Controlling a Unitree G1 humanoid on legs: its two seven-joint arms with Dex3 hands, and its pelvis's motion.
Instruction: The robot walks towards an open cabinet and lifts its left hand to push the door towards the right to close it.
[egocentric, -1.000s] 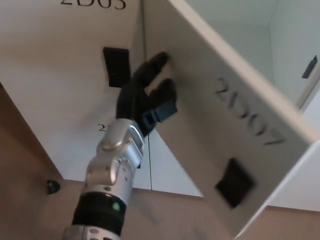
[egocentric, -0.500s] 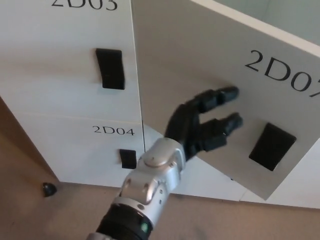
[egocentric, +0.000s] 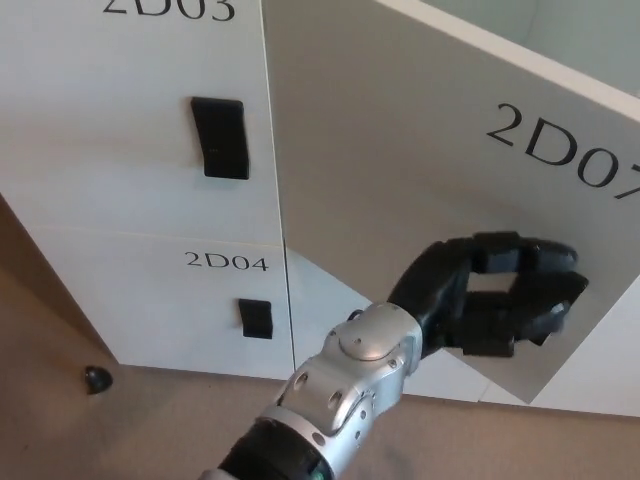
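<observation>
The open cabinet door (egocentric: 400, 150), pale grey and marked 2D07 (egocentric: 560, 150), stands angled out from its cabinet, and a strip of the pale interior (egocentric: 570, 40) shows above its top edge. My left hand (egocentric: 490, 295) lies against the door's face near its lower right corner and hides the door's black handle. Its fingers (egocentric: 530, 255) are closed around the handle and point right. The silver forearm (egocentric: 350, 380) rises from the bottom middle of the view.
Left of the open door are the shut doors 2D03 (egocentric: 130, 120) and 2D04 (egocentric: 150, 300), each with a black handle (egocentric: 220, 137). A small black knob (egocentric: 97, 379) sits on the brown floor (egocentric: 60, 420) at the lower left.
My left hand has slid right and down across the door's face, from near the hinge side onto the handle. The door has swung right, towards the cabinet.
</observation>
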